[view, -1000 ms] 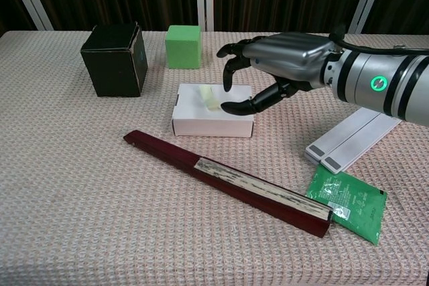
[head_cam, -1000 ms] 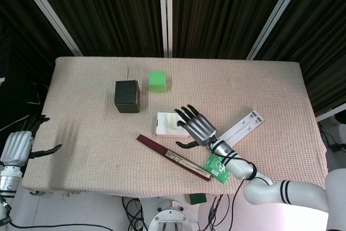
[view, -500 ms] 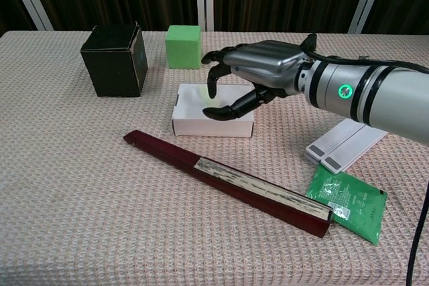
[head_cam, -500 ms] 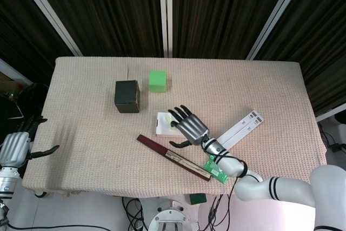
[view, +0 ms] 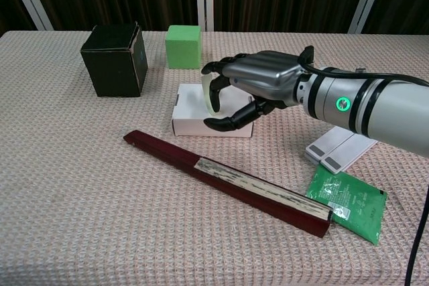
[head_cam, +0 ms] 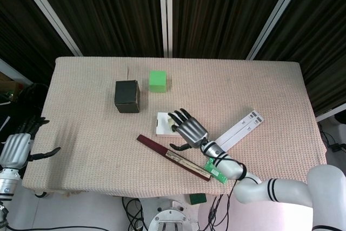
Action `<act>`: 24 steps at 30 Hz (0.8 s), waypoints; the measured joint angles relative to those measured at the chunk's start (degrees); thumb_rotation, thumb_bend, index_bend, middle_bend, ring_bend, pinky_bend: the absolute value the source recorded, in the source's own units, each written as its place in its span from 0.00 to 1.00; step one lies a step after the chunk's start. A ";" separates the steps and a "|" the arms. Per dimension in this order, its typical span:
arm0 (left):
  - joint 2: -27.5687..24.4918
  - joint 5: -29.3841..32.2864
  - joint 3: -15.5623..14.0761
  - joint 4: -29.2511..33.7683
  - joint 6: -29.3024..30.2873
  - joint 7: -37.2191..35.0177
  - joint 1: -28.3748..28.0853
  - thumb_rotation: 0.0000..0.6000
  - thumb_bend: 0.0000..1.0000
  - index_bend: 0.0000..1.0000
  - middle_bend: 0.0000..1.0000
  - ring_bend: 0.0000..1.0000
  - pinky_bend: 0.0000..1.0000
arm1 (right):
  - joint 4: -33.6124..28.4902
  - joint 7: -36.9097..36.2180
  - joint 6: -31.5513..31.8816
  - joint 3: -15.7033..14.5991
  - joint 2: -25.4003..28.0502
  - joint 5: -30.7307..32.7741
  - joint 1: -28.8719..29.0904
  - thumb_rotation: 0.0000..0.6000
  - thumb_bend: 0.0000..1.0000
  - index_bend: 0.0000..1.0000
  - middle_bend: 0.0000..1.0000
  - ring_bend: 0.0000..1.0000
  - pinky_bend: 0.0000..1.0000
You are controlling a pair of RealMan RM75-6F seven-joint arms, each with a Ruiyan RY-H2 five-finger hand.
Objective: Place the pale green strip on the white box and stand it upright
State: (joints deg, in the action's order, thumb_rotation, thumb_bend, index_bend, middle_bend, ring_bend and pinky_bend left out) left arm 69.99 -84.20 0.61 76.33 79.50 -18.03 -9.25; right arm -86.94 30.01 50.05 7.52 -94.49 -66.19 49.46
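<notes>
Two hands showed in the frames, and only one was at work. Near the middle of the chest view the right hand (view: 251, 92) hung over the white box (view: 194, 117), its fingers (view: 216, 85) curled down around the pale green strip (view: 210, 96), which stood nearly upright on the box top, with the thumb below at the box's front edge. Whether the fingers actually clamped the strip or only cupped it I could not tell. In the head view the same hand (head_cam: 186, 130) covered most of the box (head_cam: 161, 124). At the far lower left of the head view, the left hand (head_cam: 19, 144) hovered off the tabletop (head_cam: 270, 90) edge, fingers spread and holding nothing. A dark red folded fan (view: 228, 180) lay in front of the box.
</notes>
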 measured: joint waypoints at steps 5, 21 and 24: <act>0.01 -0.10 -0.06 0.50 -0.64 0.89 -0.04 0.47 0.00 0.19 0.14 0.04 0.16 | 0.66 0.27 0.19 -0.27 -0.41 0.12 0.08 0.32 0.33 0.39 0.00 0.00 0.00; -0.50 -0.67 -0.04 1.90 -0.38 2.26 0.47 0.46 0.00 0.19 0.14 0.04 0.16 | 1.05 -0.64 0.58 -0.67 -0.82 -0.13 0.21 0.32 0.33 0.40 0.00 0.00 0.00; -0.57 -0.70 0.03 1.96 -0.35 2.26 0.51 0.46 0.00 0.19 0.14 0.04 0.16 | 0.24 -1.18 1.54 -0.62 -0.34 -1.25 -0.08 0.32 0.33 0.40 0.00 0.00 0.00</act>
State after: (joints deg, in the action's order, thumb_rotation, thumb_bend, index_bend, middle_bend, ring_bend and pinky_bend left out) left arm 69.42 -84.90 0.63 78.28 79.15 -15.77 -8.74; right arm -86.70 28.83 51.58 6.90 -94.83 -67.44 49.38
